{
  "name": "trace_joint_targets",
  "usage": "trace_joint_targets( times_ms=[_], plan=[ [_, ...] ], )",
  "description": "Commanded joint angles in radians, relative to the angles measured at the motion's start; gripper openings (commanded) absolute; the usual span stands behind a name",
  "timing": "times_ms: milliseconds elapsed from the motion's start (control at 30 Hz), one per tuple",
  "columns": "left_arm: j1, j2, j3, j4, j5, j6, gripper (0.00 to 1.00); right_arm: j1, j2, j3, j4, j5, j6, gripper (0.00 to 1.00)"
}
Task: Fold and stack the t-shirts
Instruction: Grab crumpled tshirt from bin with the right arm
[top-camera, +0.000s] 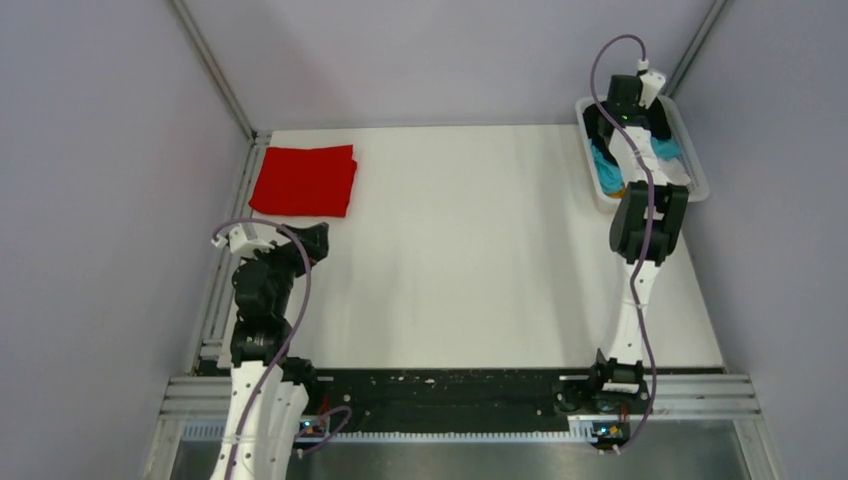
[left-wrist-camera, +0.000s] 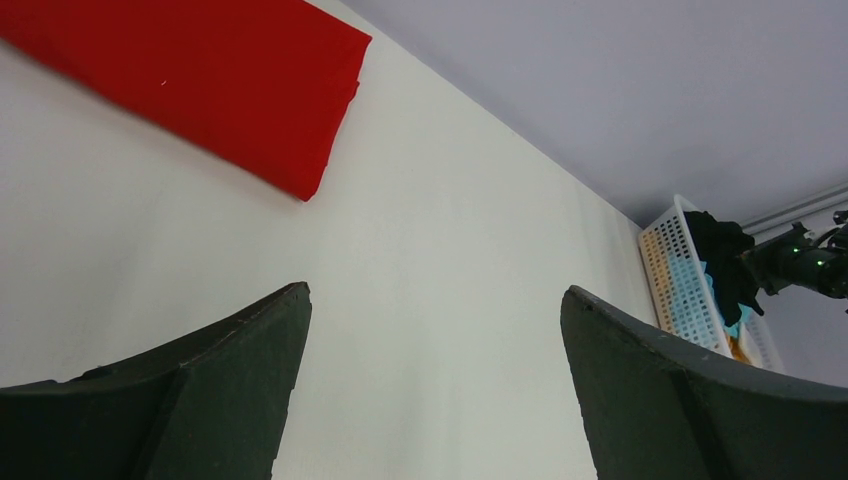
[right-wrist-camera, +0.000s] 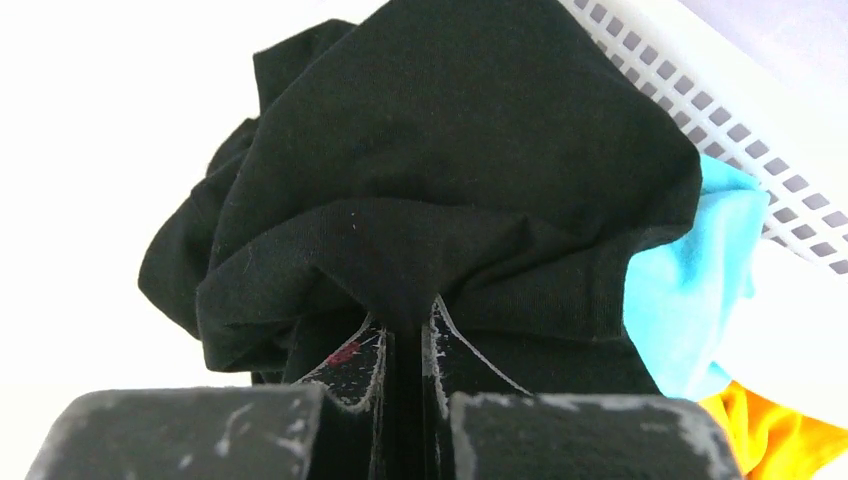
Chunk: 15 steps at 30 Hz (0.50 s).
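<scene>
Five t-shirts show, one of each colour, and one basket. The right gripper (right-wrist-camera: 408, 335) is clenched on a pinched ridge of the black t-shirt (right-wrist-camera: 450, 170). This is a soft matte knit that bunches in heavy rounded folds ahead of the dark, scuffed fingers (right-wrist-camera: 350, 368), with the cloth squeezed thin in the narrow slit between them. To the right of those jaws, touching the black cloth, sits a crumpled light blue t-shirt (right-wrist-camera: 690, 290). Lower right of it, a bright orange t-shirt (right-wrist-camera: 770, 435) shows only as a wrinkled corner. Both lie against the white plastic basket (right-wrist-camera: 720, 110), whose wall is a grid of small square holes. The left gripper (left-wrist-camera: 435, 292) is released, its two broad, dark, curved fingers (left-wrist-camera: 200, 400) spread wide with only the smooth white table (left-wrist-camera: 450, 200) between them. Ahead and to the left of those jaws, well apart from them, the red t-shirt (left-wrist-camera: 220, 80) lies flat on the table. It is folded to a neat rectangle with straight edges, its layers showing at the nearer end. Far ahead and to the right of the left jaws, the basket stands at the table's edge with the black cloth bunched above it.
</scene>
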Motion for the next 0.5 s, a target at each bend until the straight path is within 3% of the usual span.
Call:
trace_joint_targets(
  times_ms=[0, 333, 467],
  plan=[
    [0.001, 0.009, 0.01, 0.037, -0.004, 0.003, 0.99, 0.002, -0.061, 0.057, 0.06, -0.037, 0.06, 0.0],
    [0.001, -0.009, 0.002, 0.054, 0.062, 0.007, 0.99, 0.004, -0.398, 0.08, 0.114, -0.167, -0.095, 0.0],
    [0.0, -0.018, 0.002, 0.053, 0.067, 0.005, 0.99, 0.007, -0.534, 0.044, 0.135, -0.358, -0.072, 0.0]
  ],
)
